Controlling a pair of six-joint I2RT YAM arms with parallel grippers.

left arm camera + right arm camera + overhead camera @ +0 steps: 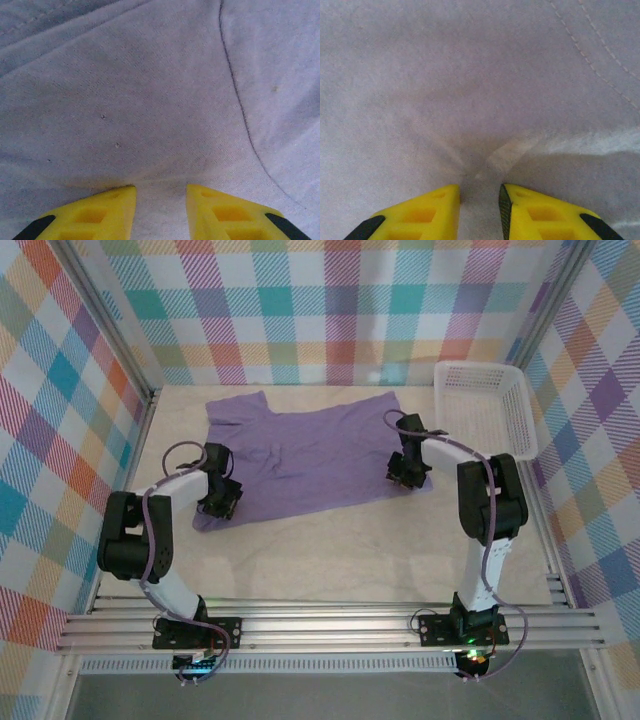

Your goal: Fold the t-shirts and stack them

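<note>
Below the tips of the right tool point(479, 194) the t-shirt point(310, 455) lies not yet pinched; the left tool point(161, 192) is nearly closed, hold unclear; close both, then lift both up together slowly.

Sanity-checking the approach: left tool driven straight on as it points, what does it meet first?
The t-shirt: left tool points down onto the purple fabric, fingertips seemingly touching it; depth unclear.
</note>
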